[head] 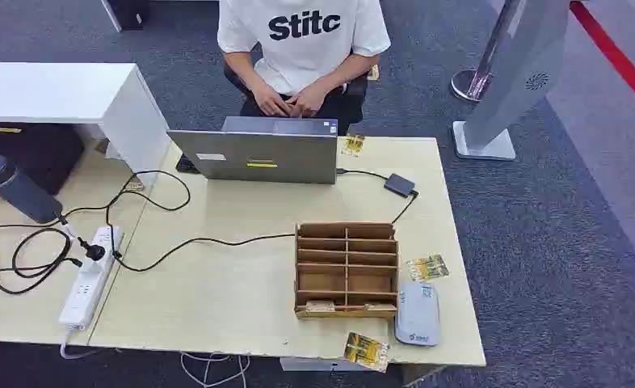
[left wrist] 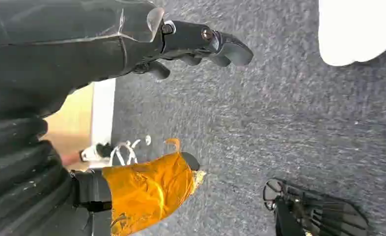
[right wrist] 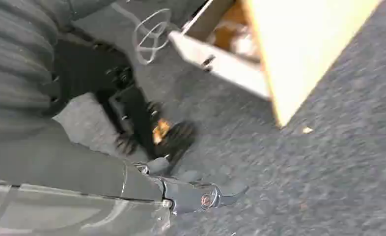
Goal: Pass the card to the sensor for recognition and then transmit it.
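Yellow cards point(head: 367, 351) were noted on the table point(head: 241, 307) beside the grey sensor point(head: 418, 314), well apart from both sets of fingers; no step appeared done. From the wrists, the left hand point(left wrist: 201, 46) and right hand point(right wrist: 196, 194) hung released over carpet, grasping nothing.

A person in a white T-shirt point(head: 302, 36) sits behind a grey laptop point(head: 259, 153) on the wooden table point(head: 217, 299). A black cable point(head: 209, 240) runs to a white power strip point(head: 88, 279). A grey kiosk stand point(head: 512, 73) rises from the carpet beside the table.
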